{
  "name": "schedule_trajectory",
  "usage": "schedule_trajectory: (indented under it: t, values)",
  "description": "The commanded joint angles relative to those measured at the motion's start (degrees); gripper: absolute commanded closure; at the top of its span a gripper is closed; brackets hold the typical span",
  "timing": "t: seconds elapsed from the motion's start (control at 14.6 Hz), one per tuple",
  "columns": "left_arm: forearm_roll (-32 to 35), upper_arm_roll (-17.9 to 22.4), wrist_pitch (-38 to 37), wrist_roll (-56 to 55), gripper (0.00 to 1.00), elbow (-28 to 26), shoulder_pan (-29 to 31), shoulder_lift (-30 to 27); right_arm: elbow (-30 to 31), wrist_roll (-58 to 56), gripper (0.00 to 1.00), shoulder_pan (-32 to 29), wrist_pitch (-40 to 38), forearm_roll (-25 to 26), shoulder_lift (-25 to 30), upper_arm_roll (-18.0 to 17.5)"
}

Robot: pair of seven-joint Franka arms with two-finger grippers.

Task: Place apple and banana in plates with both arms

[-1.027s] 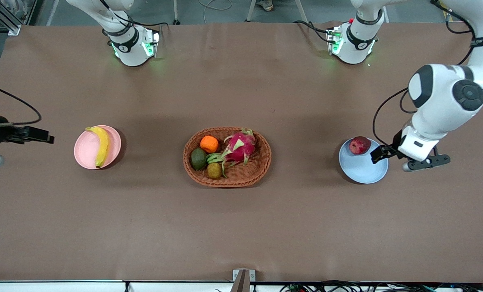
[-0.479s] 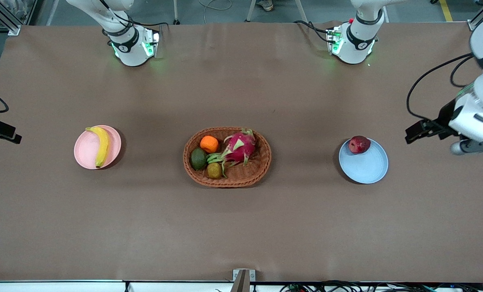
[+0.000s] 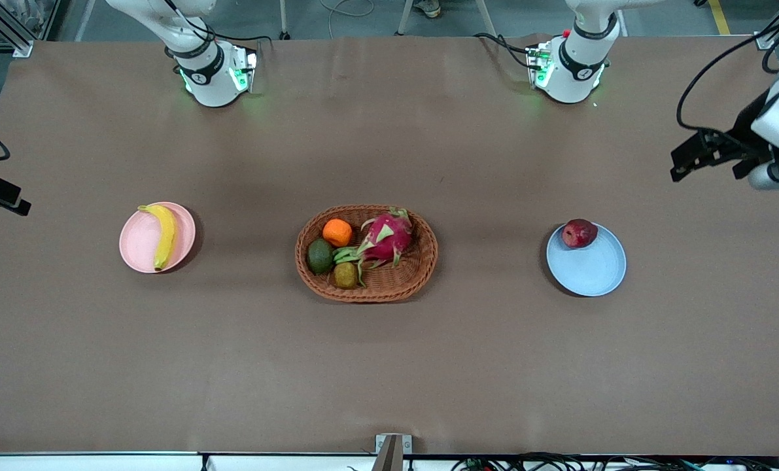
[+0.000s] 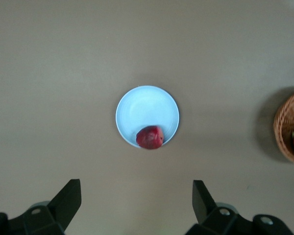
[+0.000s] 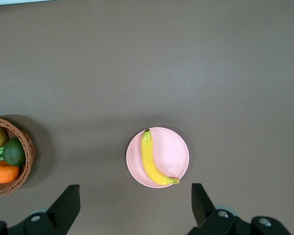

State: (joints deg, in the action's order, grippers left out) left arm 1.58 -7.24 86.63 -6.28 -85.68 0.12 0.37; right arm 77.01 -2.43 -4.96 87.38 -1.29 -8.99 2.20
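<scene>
apple (image 4: 149,137) on blue plate (image 4: 137,108) | left jaws apart, empty

Yellow banana (image 3: 163,235) on pink plate (image 3: 138,245), dark red apple (image 3: 579,233) on pale blue plate (image 3: 592,271), brown wicker basket (image 3: 422,261).

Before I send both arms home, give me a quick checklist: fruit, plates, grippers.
1. Banana lies on the pink plate: ok.
2. Apple sits on the blue plate, close to its rim: ok.
3. Left gripper open, holding nothing, up over the table's left-arm end: ok.
4. Right gripper open, holding nothing, at the table's right-arm end: ok.
5. Wicker basket between the plates holds the dragon fruit and orange: ok.
6. Apple steady against rolling off: cannot tell.
</scene>
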Motion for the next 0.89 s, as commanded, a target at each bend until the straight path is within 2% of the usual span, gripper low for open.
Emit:
schedule_trajectory:
  t: [0.0, 0.27, 0.41, 0.55, 0.82]
  values:
    - [-0.7, 5.5, -1.0, 2.9, 0.00, -5.2, -4.8, -5.2, 3.4, 1.1, 0.00, 3.5, 0.9, 1.0, 2.8, 3.2]
    - [-0.6, 5.1, -1.0, 2.1, 0.00, -9.4, -5.2, -8.6, 4.6, 1.0, 0.00, 3.6, 0.6, 0.8, 4.1, 3.3]
    - [-0.6, 4.4, -1.1, 1.5, 0.00, -9.7, -5.0, -8.9, 11.4, 0.9, 0.00, 3.6, 5.2, 0.8, 8.3, 3.3]
    - [-0.6, 1.5, -1.0, 1.1, 0.00, -9.6, -3.4, -8.6, 18.8, 0.9, 0.00, 3.6, 9.5, 0.8, 13.4, 3.1]
    - [-1.0, -2.0, -1.0, 0.9, 0.00, -9.4, 0.7, -8.5, 20.8, 0.8, 0.00, 3.3, 9.4, 0.9, 15.4, 3.1]
